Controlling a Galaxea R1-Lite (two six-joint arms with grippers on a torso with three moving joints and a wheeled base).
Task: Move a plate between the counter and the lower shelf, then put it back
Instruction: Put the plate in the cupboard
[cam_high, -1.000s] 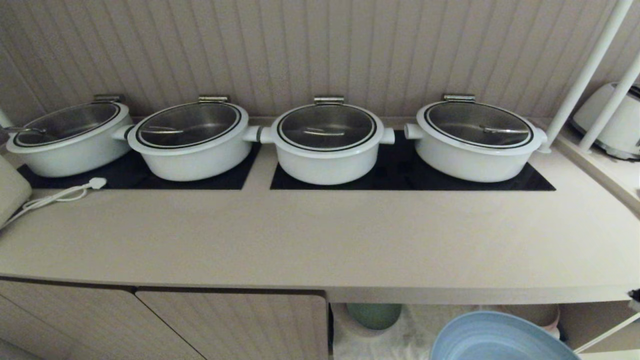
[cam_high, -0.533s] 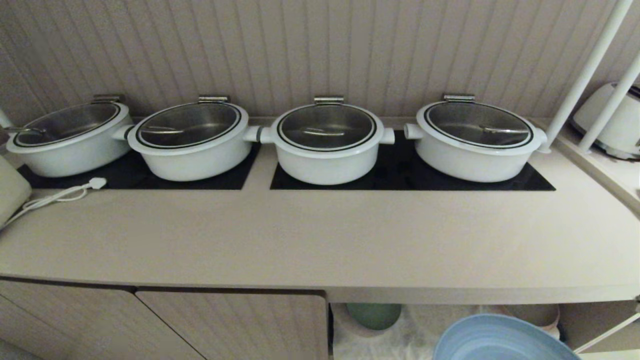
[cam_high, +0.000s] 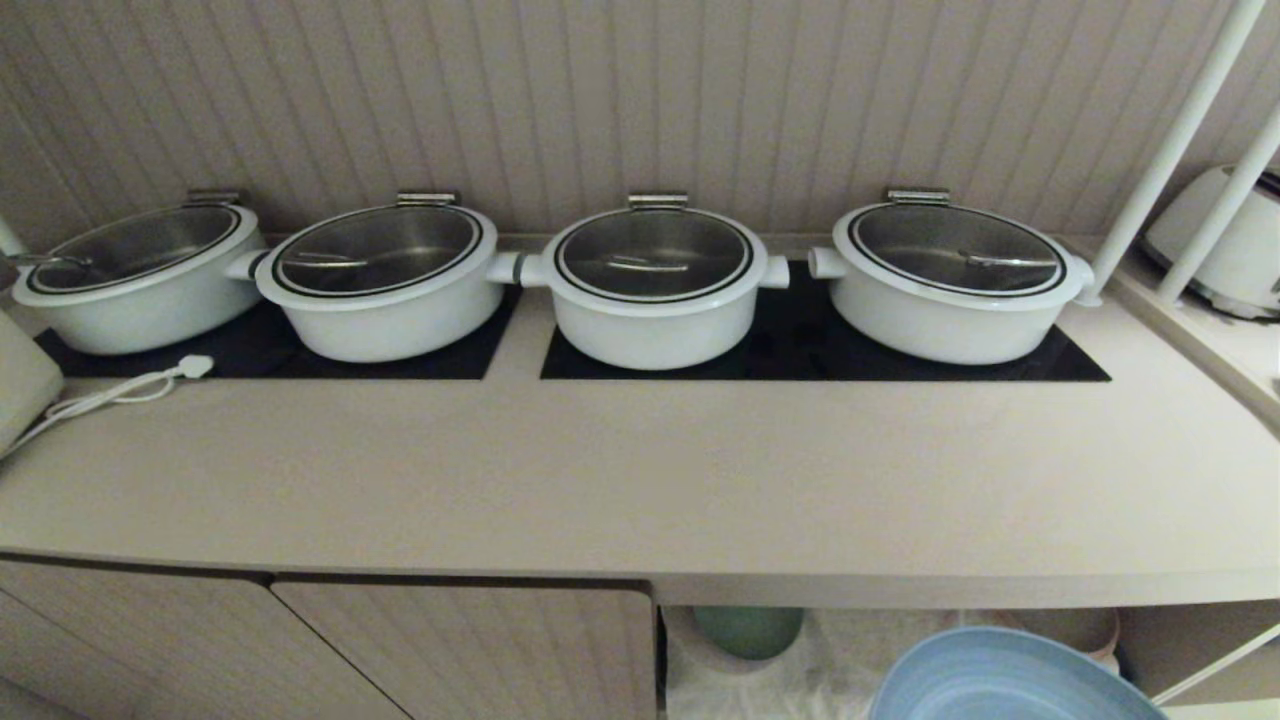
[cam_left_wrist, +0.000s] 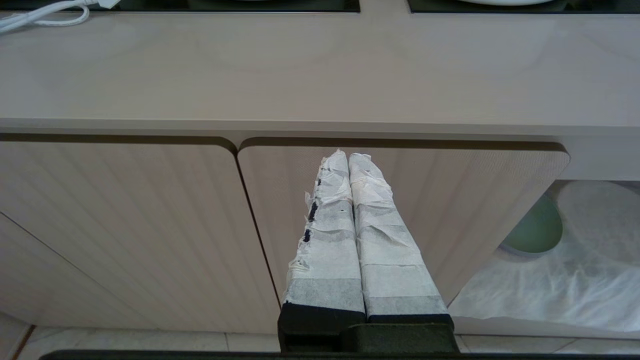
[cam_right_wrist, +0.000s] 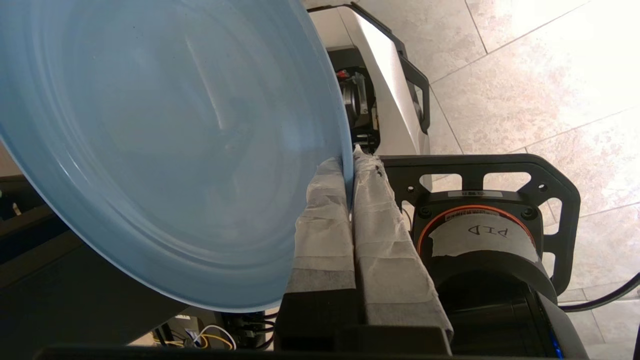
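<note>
The plate (cam_right_wrist: 165, 145) is round, matte light blue, with faint concentric rings and a low rim. The right claw (cam_right_wrist: 348, 165) is pinched tight on its edge, so the plate stands tilted beside the paper-wrapped fingers (cam_right_wrist: 325, 220), below the counter (cam_high: 640, 480) front and before the lower shelf (cam_high: 830, 670). The left claw (cam_left_wrist: 348, 156) is closed and empty, facing two cabinet doors (cam_left_wrist: 125, 225). Four white pots (cam_high: 655, 285) sit on the counter. A label behind the right claw reads "PID".
</note>
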